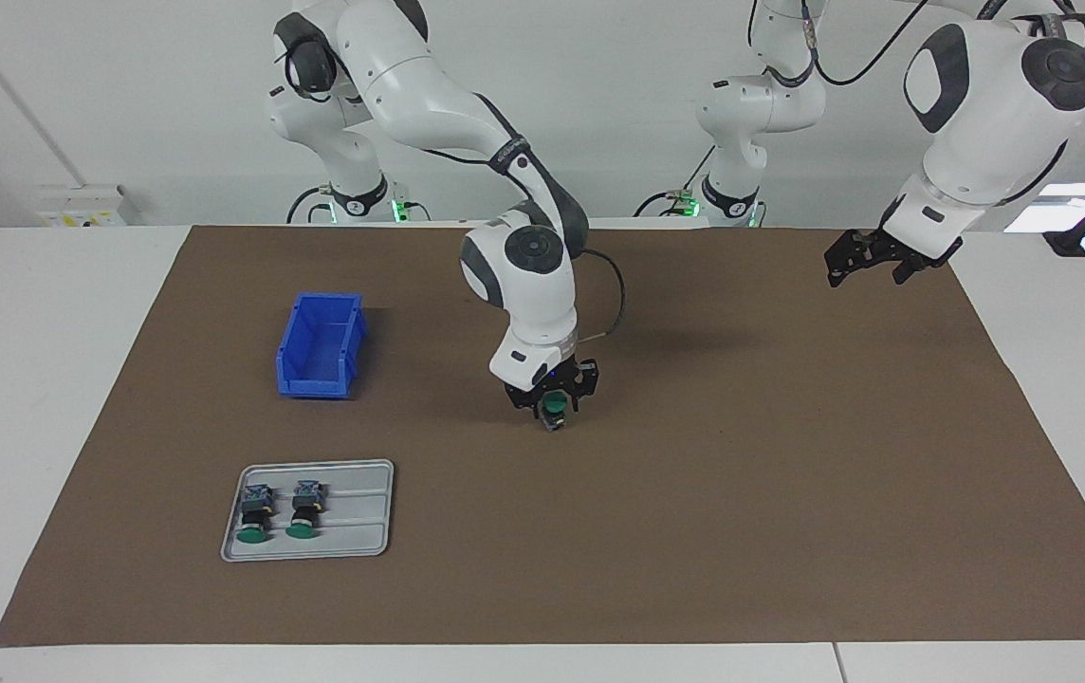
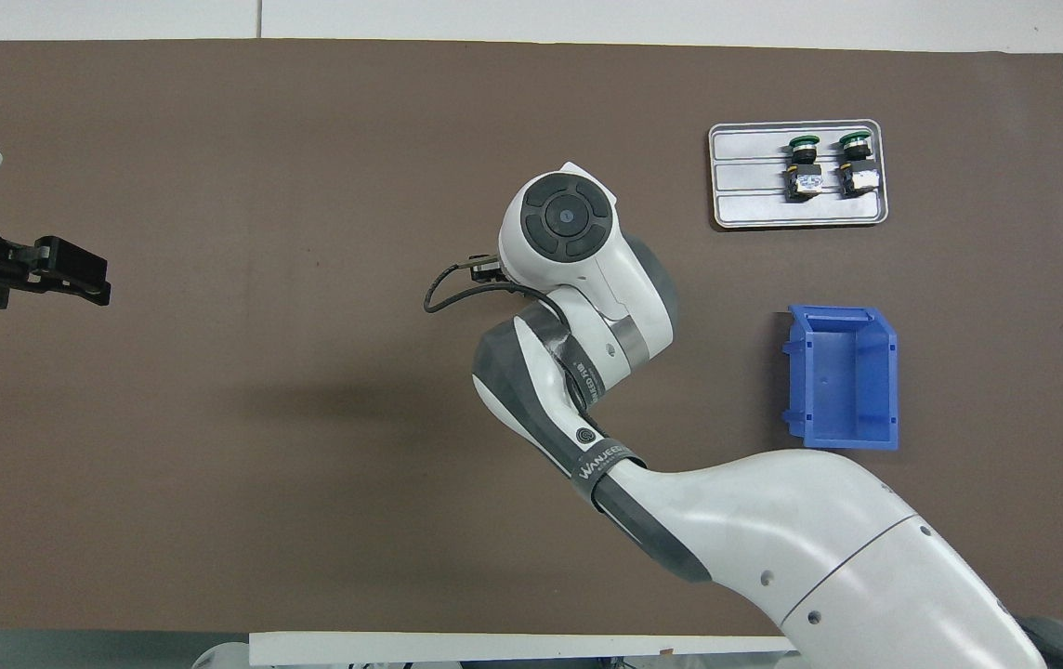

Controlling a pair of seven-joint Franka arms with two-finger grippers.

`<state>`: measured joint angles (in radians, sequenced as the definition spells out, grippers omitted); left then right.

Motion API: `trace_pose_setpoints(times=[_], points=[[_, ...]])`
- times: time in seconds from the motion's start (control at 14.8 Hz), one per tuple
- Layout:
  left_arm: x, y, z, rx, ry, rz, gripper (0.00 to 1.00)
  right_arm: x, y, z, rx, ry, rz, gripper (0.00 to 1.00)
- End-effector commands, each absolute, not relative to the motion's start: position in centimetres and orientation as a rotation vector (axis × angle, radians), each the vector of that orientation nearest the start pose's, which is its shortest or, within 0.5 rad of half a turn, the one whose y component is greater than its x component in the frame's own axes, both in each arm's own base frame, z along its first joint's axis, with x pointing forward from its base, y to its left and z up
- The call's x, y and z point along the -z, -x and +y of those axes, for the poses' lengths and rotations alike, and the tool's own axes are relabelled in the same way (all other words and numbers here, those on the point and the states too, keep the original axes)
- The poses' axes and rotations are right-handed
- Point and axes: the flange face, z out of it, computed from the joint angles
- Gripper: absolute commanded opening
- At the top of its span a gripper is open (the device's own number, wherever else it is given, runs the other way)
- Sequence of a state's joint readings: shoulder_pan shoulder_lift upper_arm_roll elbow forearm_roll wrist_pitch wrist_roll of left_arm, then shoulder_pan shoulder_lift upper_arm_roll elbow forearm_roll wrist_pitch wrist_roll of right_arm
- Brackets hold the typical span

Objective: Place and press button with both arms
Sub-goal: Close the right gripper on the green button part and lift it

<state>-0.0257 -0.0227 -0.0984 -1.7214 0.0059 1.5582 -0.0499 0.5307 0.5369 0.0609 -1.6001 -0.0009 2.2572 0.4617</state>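
A button (image 1: 554, 406) with a green cap stands in the middle of the brown mat, between the fingertips of my right gripper (image 1: 553, 408). That gripper points straight down and is closing on the button, whose base is at the mat. In the overhead view the right arm's wrist (image 2: 565, 218) hides both the gripper and the button. My left gripper (image 1: 863, 264) (image 2: 74, 271) hangs open and holds nothing, over the mat's edge at the left arm's end of the table, where the arm waits.
A grey tray (image 1: 353, 531) (image 2: 745, 200) holds two more green-capped buttons (image 1: 254, 517) (image 1: 303, 510) toward the right arm's end of the table. A blue bin (image 1: 320, 344) (image 2: 843, 376) stands nearer to the robots than the tray.
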Motion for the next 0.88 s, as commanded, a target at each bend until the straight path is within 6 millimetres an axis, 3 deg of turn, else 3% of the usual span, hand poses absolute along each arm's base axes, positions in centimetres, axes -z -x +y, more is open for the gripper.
trace_pose_setpoints(times=[0.0, 0.27, 0.47, 0.61, 0.81], points=[[-56.3, -53.3, -6.4, -0.202, 3.125, 0.114, 1.00, -33.3, -58.4, 38.4, 0.129, 3.060, -0.168, 0.40], [-56.3, -53.3, -6.4, -0.202, 3.125, 0.114, 1.00, -33.3, -58.4, 38.4, 0.125, 3.062, -0.171, 0.19], [-56.3, -53.3, -6.3, -0.202, 3.125, 0.112, 1.00, -34.1, -59.1, 37.6, 0.112, 3.079, -0.168, 0.16], [-56.3, -53.3, -6.4, -0.202, 3.125, 0.114, 1.00, -36.8, -60.6, 35.8, 0.110, 3.098, -0.153, 0.13], [-56.3, -53.3, -6.4, -0.202, 3.125, 0.114, 1.00, -41.9, -61.2, 30.8, 0.058, 3.136, -0.053, 0.13]])
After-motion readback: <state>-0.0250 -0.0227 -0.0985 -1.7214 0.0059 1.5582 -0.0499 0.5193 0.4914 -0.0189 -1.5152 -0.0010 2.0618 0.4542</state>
